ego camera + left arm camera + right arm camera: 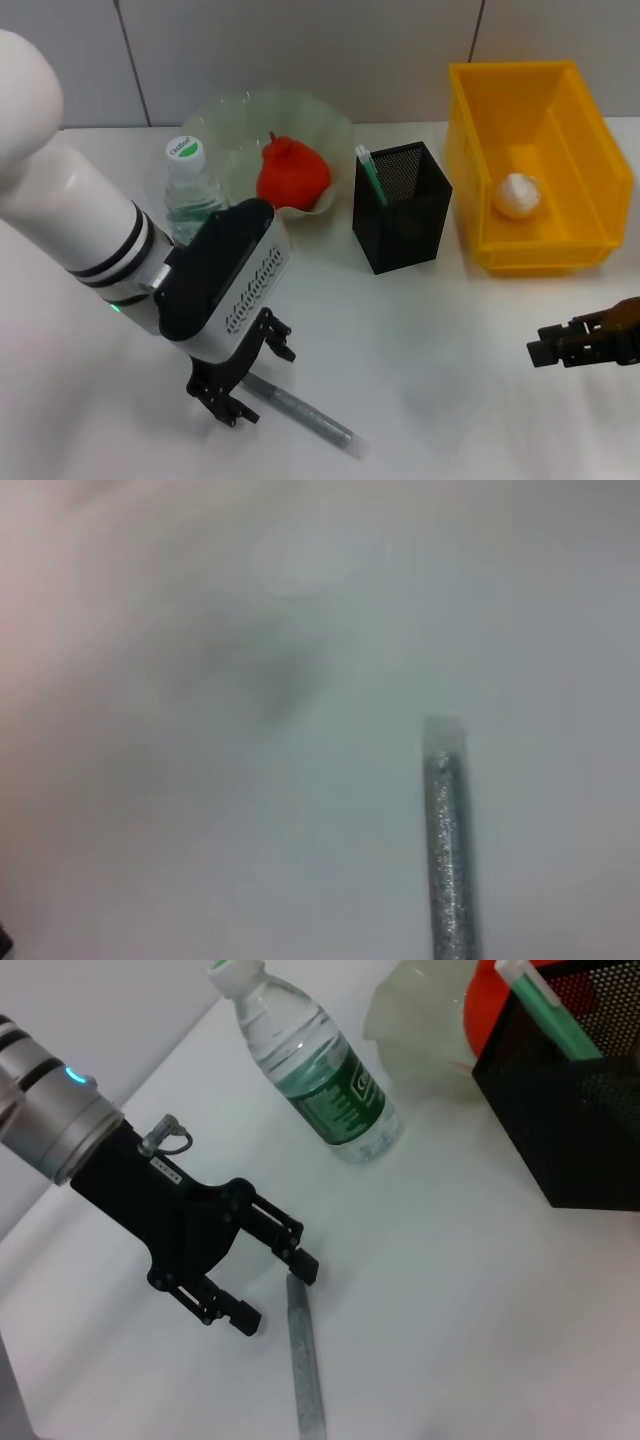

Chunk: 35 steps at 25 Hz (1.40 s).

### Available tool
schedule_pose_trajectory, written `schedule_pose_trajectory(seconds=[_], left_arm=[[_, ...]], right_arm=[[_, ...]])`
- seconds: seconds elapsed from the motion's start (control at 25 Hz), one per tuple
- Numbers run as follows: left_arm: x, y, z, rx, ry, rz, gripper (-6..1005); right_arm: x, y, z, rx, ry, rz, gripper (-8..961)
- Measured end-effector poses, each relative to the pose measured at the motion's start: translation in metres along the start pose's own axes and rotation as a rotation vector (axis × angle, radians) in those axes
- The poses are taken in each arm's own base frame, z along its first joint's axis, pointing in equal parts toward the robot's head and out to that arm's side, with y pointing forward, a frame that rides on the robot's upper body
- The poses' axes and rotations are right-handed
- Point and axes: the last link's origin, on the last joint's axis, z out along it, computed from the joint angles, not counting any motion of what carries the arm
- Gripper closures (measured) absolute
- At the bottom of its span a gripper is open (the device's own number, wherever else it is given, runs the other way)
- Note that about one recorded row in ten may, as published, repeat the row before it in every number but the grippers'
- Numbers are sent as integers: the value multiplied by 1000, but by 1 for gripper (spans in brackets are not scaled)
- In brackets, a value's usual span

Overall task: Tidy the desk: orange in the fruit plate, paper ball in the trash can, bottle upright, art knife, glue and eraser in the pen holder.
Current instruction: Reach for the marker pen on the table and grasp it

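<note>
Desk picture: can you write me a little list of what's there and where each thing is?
orange: on the fruit plate, red
paper ball: inside yellow bin, ball
bottle: upright beside the plate
pen holder: black mesh, green item inside
grey stick: lying flat on the desk
left gripper: open, just over the stick's end
right gripper: raised at the desk's right edge

The left arm (70,210) was white and round, ringed with black bands and a small green light. Its left gripper (247,377) was black, like the right gripper (545,349).
</note>
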Motion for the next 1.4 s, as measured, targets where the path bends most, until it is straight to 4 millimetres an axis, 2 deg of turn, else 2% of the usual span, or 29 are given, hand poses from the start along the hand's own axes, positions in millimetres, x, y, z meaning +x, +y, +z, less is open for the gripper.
schedule_pose_trajectory(seconds=[0.16, 0.32, 0.72, 1.0, 1.4], left_arm=[[1, 0, 4, -8, -7, 10, 263], [1, -1, 4, -5, -5, 7, 419], [-1, -3, 12, -16, -13, -3, 556], [-2, -3, 15, -19, -16, -9, 559], [-2, -3, 17, -19, -27, -2, 635]], right_arm=[[1, -1, 1, 4, 2, 5, 502], [2, -3, 3, 7, 1, 10, 502], [0, -3, 7, 8, 13, 1, 501], [0, -3, 8, 10, 11, 0, 501], [0, -4, 8, 19, 7, 3, 501]])
